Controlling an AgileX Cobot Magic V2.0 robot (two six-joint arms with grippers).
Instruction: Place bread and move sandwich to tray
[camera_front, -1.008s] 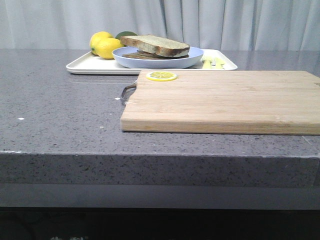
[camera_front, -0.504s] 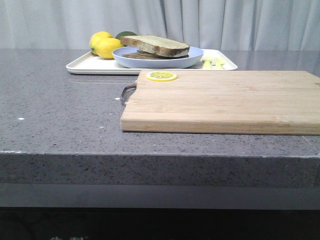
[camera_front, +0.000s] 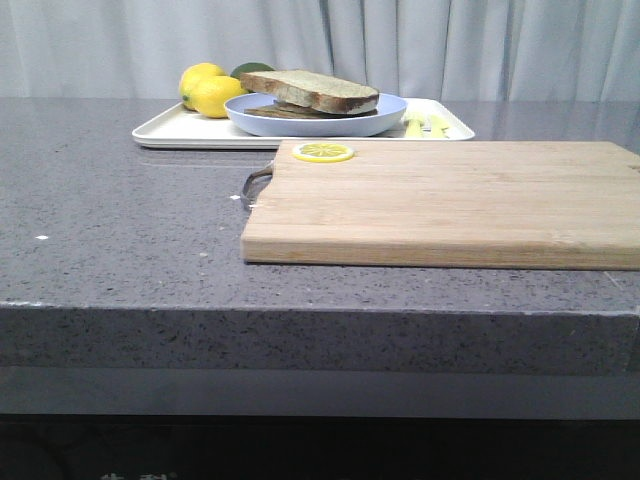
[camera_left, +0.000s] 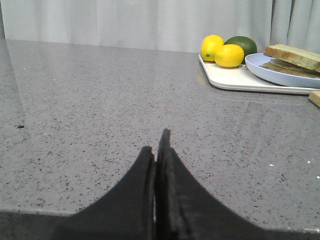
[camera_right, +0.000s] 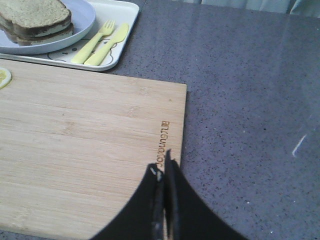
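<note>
**A:** Status check before you move anything. Where's the food?

**B:** Bread (camera_front: 312, 89) is already stacked on the sandwich (camera_right: 35, 22), both on the blue plate (camera_front: 385, 117). The plate sits on the tray (camera_front: 170, 130) near the far edge of the desk, a bit left of centre. You can judge both steps as done from how things lie.

**A:** Egg visible?

**B:** No. The top slice covers it. In the right wrist view you only see a pale layer between the slices.

**A:** Claws?

**B:** Left gripper (camera_left: 159, 150) is clenched with fingers pressed together, nothing between them, and hangs over bare desk toward the left side. Right gripper (camera_right: 164, 172) is also clenched and empty, over the right end of the cutting board (camera_front: 450, 200). Neither shows in the front view, so you've got both parked well back from the tray, likely so nothing gets knocked.

**A:** Anything else near the plate?

**B:** Two lemons (camera_front: 210, 92) and an avocado (camera_left: 243, 45) at the tray's far left corner, just beside the plate. A yellow-green fork (camera_right: 92, 42) and knife (camera_right: 109, 44) lie at the tray's right end. A lemon slice (camera_front: 323, 152) lies on the board's far left corner, apart from the tray.

**A:** Risk?

**B:** The top slice sits slightly askew, and I'd guess a bump would slide it.
</note>
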